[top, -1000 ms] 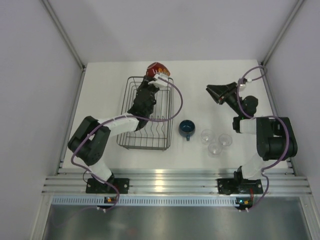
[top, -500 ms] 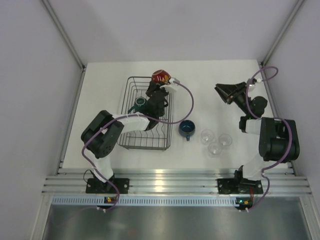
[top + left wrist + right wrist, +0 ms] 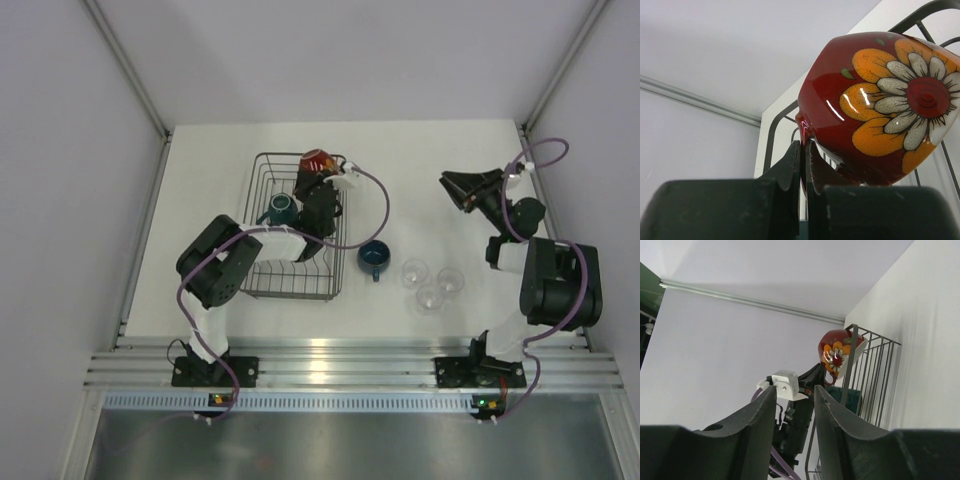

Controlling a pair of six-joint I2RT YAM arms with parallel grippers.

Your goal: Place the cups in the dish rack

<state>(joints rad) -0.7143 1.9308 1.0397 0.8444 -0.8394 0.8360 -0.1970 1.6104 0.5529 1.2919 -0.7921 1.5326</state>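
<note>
The left hand (image 3: 320, 181) is closed on the red cup (image 3: 316, 161), holding it at the far right corner of the dish rack (image 3: 249, 232). From the left wrist, the two fingers (image 3: 790, 162) stand pressed together on a thin red edge of the red cup (image 3: 875, 105). Whether that edge is rim or handle cannot be told. The cup is tipped on its side there, its orange and white flower pattern facing the camera, with the dark wire of the dish rack (image 3: 771, 137) behind it.

From the right wrist, the red cup (image 3: 836, 356) sits level with the top wire of the dish rack (image 3: 875, 371); whether it touches the wire is unclear.

The teal mug (image 3: 281, 209) stands inside the rack, near its far end.

On the counter (image 3: 200, 180), the dark-blue cup (image 3: 373, 257) stands just to the right of the rack. The three clear glasses (image 3: 430, 283) stand in a tight cluster further right.

The right hand (image 3: 452, 192) hangs above the far right part of the counter, well apart from the cups. Its fingers (image 3: 765, 412) are spread with nothing between them.
</note>
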